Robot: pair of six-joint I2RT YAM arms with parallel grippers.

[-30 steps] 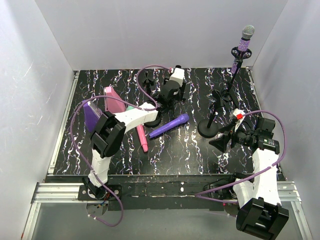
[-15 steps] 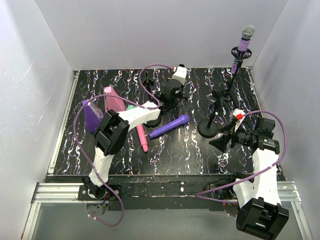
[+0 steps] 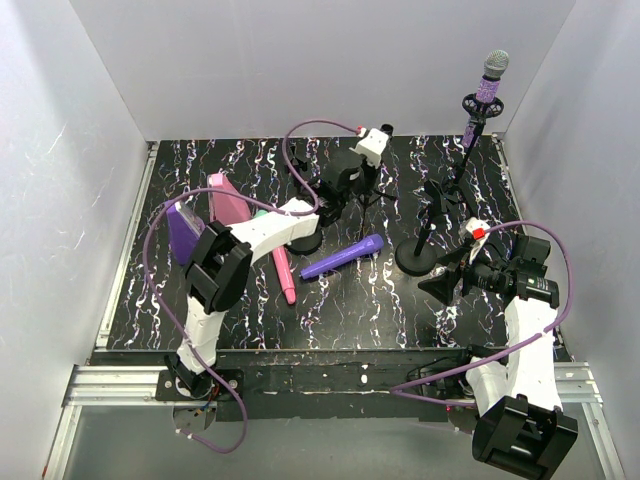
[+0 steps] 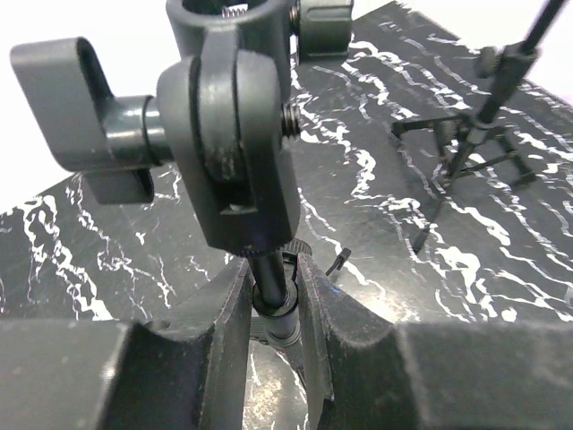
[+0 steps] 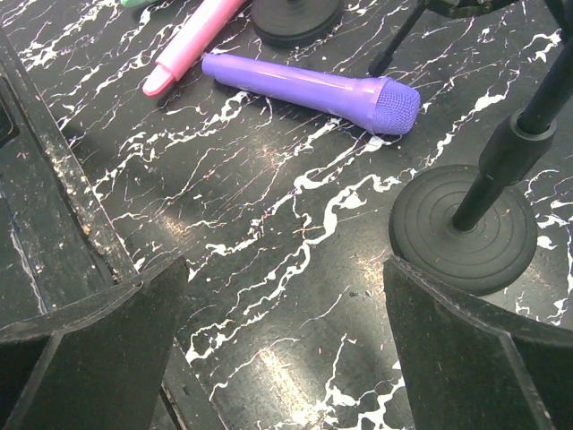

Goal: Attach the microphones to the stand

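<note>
1. The plain purple microphone (image 3: 340,256) lies flat on the worktop (image 3: 380,300) between the two hands, touched by neither. The pink microphone (image 3: 283,275) lies just left of it.
2. The glittery purple microphone (image 3: 490,85) sits atop the tall stand (image 3: 415,258).
3. The left hand (image 4: 273,288) is clenched on the thin rod of the small stand (image 4: 237,134), just beneath its clip.
4. The right hand (image 3: 440,283) hangs released beside the tall stand's base.

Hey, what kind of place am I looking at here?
Likely a robotics lab test cell: plain white walls box in a black marbled tabletop, and the left arm and right arm are mounted at an aluminium rail.
</note>
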